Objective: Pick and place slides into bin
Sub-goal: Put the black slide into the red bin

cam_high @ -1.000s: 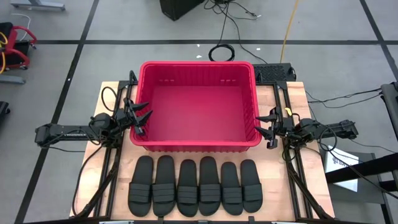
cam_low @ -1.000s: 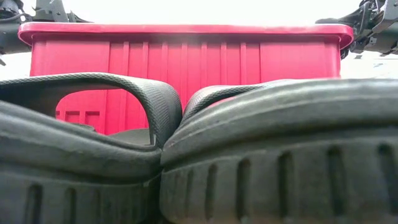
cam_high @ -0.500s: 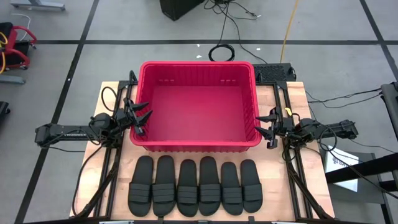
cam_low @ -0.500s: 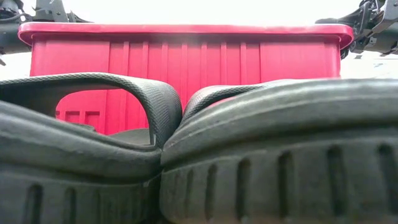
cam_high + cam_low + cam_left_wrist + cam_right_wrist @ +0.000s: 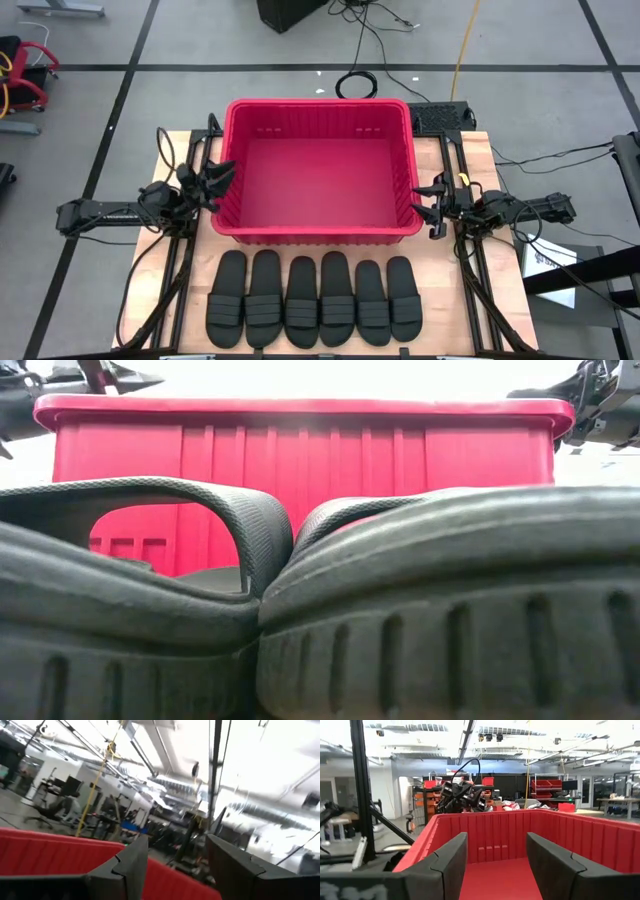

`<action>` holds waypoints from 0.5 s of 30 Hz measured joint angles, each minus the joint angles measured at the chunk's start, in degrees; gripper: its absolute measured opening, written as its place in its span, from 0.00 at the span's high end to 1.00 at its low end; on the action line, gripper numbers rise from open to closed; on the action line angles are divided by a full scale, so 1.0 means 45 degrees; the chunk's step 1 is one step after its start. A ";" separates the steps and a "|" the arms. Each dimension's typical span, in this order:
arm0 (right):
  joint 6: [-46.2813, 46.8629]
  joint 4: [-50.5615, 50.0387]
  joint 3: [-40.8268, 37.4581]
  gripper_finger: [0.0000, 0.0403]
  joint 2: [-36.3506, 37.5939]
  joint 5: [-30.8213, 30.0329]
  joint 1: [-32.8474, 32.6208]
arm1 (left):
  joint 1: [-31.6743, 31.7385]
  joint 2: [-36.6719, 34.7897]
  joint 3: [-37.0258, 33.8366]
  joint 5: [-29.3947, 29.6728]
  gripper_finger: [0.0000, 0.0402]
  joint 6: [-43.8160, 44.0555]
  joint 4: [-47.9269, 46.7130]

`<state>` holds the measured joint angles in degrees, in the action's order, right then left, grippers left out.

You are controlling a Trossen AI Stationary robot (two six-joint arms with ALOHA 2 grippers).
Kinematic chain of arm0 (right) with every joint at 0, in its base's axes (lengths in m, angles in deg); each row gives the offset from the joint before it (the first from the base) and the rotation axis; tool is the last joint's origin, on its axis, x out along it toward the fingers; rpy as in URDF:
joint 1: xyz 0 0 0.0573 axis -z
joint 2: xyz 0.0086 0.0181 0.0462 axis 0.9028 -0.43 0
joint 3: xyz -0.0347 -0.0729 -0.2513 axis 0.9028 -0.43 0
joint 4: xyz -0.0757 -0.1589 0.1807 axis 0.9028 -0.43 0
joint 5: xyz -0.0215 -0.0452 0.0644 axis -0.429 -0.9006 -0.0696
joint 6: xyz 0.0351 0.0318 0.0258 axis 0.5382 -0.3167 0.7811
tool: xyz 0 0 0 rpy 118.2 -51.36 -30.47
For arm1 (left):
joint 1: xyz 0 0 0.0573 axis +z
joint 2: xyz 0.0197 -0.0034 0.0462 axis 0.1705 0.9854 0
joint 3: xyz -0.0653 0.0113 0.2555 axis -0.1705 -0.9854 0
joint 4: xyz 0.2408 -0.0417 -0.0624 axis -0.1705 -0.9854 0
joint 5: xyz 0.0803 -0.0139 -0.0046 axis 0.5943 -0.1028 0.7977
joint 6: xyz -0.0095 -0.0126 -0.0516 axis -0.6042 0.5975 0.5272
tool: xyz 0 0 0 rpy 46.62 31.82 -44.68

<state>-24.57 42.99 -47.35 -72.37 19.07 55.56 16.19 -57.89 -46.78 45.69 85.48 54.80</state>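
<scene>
Both arms reach toward the bin (image 5: 316, 170), the right level, the left tilted up, left gripper (image 5: 217, 183) and right gripper (image 5: 432, 205) fingers spread, empty.

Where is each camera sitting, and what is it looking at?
High: above, looking straight down; bin, slides, both arms.
Low: table height behind the slides, facing the bin; grippers at top corners.
Left wrist: tilted up over the bin rim; own fingers.
Right wrist: looks into the bin; own fingers.
All four share the bin.
</scene>
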 joint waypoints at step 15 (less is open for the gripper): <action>0.2558 0.6442 0.0000 0.52 0.0010 -0.0070 -0.0002 | -0.0005 0.0005 -0.0010 0.0366 0.50 0.5151 0.1858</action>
<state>-13.05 71.98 -47.35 -72.33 18.75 55.55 16.17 -57.87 -46.82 47.33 108.66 63.17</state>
